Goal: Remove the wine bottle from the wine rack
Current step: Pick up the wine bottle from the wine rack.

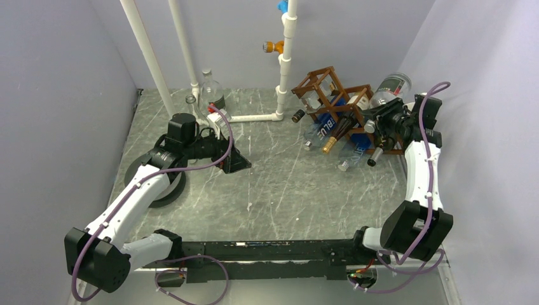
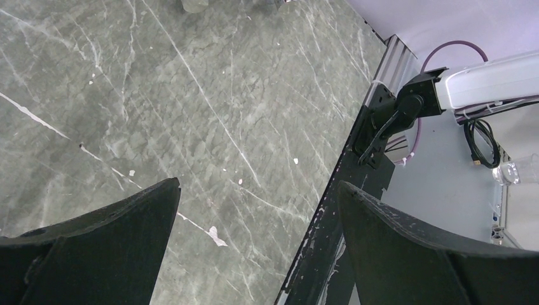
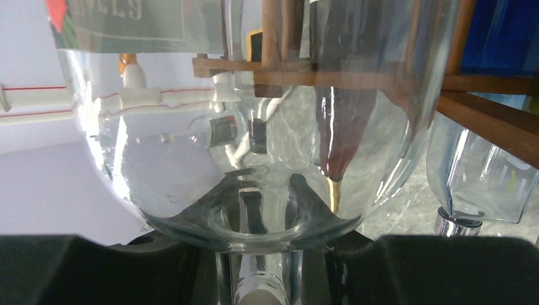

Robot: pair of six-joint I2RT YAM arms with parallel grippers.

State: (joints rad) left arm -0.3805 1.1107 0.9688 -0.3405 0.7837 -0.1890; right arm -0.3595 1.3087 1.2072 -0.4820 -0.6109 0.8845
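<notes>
Grey veined table, pale walls, white pipes at the rear. Overhead, the wine rack stands far right, bottles in it, the right gripper against its right end. The right wrist view shows that claw clamped on the neck of a clear wine bottle, rack slats visible behind the glass. Left wrist view: left gripper over the table, jaws wide apart.

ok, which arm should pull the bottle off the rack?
Right. The right gripper is shut on the bottle at its neck, right at the rack. The left gripper is open over the table, far from the rack.
</notes>
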